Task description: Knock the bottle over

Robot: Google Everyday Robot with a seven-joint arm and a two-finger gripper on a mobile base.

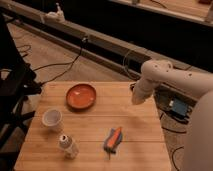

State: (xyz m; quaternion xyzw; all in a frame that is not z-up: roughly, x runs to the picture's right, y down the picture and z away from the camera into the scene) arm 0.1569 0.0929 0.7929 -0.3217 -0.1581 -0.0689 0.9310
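Hanging by the edge of the bench (137,135), the pincer (136,98) sits well apart from the standing bottle (68,145); can't tell if it's spread.

Place: a robotics lab or test room.
Floor: bare and brownish, with loose black cables (74,59) trailing across it.
Back: a long low rail (105,44) running along a dark wall.
Equipment: a white robot arm (170,77), its pincer (135,98) at the right edge of a plain wooden tabletop (140,130).
Beside it: a blue box (178,106) with leads, on the floor.
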